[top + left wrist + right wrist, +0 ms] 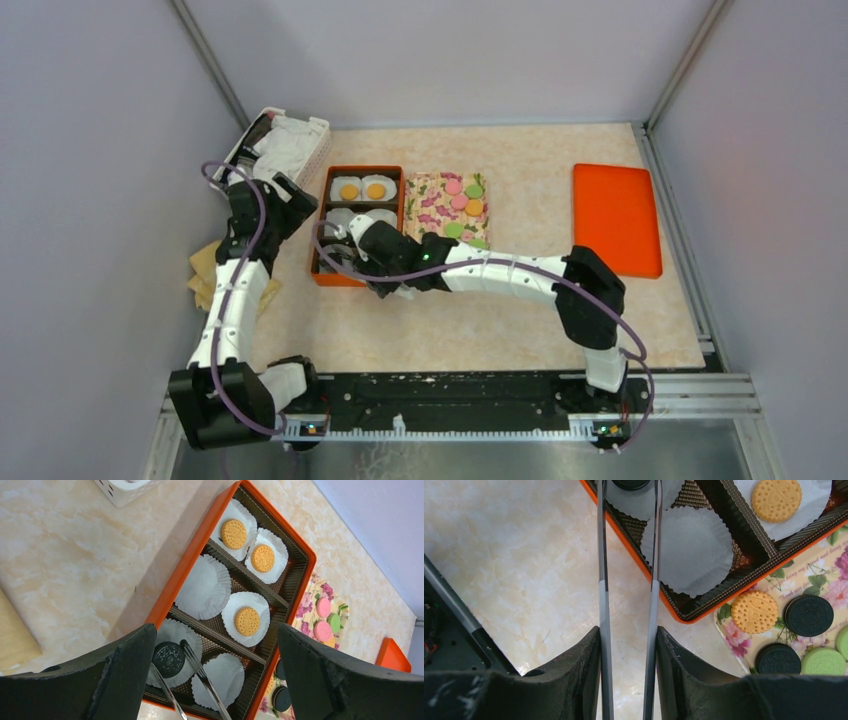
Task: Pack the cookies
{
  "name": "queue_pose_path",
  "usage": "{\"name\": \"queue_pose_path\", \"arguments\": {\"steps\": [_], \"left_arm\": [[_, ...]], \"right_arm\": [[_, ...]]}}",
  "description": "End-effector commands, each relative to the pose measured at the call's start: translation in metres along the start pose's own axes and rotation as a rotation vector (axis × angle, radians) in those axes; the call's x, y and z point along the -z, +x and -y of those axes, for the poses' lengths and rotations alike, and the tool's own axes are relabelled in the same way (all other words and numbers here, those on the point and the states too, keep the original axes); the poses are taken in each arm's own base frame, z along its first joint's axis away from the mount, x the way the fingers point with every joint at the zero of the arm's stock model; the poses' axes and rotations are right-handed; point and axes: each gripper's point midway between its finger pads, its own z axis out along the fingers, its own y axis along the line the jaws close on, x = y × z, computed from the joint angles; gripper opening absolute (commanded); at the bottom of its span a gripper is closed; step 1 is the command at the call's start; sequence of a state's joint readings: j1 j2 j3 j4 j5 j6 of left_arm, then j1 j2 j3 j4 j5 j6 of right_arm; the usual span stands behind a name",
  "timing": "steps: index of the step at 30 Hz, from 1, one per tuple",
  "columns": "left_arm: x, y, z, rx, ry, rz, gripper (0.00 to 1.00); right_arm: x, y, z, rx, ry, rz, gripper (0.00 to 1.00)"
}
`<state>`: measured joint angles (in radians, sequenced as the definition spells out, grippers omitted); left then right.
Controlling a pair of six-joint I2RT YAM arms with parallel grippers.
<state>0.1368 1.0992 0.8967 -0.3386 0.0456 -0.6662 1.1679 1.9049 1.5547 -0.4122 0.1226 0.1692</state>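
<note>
An orange box [185, 560] holds white paper cups. Three cups hold orange cookies [247, 621]; a black cookie [168, 659] lies in the near-left cup. My right gripper [628, 630] is shut on metal tongs [602, 580]. The tongs' tips [202, 672] stand on either side of the black cookie; whether they touch it I cannot tell. My left gripper [216, 630] hangs open and empty above the box's left side. More cookies [465, 200] in pink, green, orange and black lie on a floral plate [734, 635] to the right of the box.
A white basket [290, 140] stands at the back left. An orange lid [615, 215] lies flat at the right. A tan sheet [205, 275] lies by the left arm. Two cups [204, 587] in the box hold nothing.
</note>
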Motion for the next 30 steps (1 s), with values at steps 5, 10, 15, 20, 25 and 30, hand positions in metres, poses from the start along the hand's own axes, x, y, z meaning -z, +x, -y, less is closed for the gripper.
{"name": "queue_pose_path", "arguments": {"steps": [5,10,15,20,25,30], "left_arm": [[-0.006,-0.011,0.018,-0.015,0.068,0.0,0.96],[-0.002,-0.013,0.024,-0.022,0.097,0.002,0.95],[-0.001,-0.008,0.023,-0.028,0.107,-0.01,0.95],[0.0,-0.006,0.025,-0.036,0.125,-0.011,0.95],[0.005,-0.01,0.03,-0.043,0.144,0.002,0.95],[0.015,-0.02,0.036,-0.052,0.157,0.036,0.95]], "right_arm": [[-0.002,-0.03,0.006,0.041,0.045,0.07,0.23],[0.007,-0.044,0.01,0.059,0.062,0.11,0.31],[0.015,-0.053,0.011,0.055,0.065,0.137,0.4],[0.02,-0.062,0.014,0.052,0.086,0.164,0.44],[0.035,-0.076,0.019,0.045,0.112,0.205,0.43],[0.069,-0.085,0.037,0.037,0.195,0.25,0.41]]}}
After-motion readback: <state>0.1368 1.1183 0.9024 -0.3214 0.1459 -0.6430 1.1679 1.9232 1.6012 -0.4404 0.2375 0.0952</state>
